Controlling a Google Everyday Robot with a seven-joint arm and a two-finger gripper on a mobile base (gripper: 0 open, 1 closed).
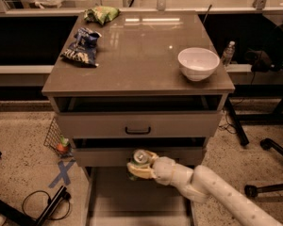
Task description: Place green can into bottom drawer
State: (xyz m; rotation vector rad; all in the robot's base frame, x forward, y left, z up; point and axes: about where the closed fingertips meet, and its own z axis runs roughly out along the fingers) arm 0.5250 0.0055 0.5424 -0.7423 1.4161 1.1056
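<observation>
My gripper (pixel 140 165) is at the end of the white arm that comes in from the lower right. It is shut on the green can (pixel 141 157), whose silver top faces up; most of its dark body is hidden by the fingers. The can hangs in front of the middle drawer's face, over the back part of the bottom drawer (pixel 108 201), which is pulled out toward me as a wide shallow tray with a plain floor.
On the cabinet top stand a white bowl (pixel 198 63), a blue snack bag (pixel 81 46) and a green snack bag (pixel 101 14). A wire basket (pixel 55 138) and blue floor tape (pixel 62 173) lie left of the cabinet. Chair legs (pixel 269 173) are at the right.
</observation>
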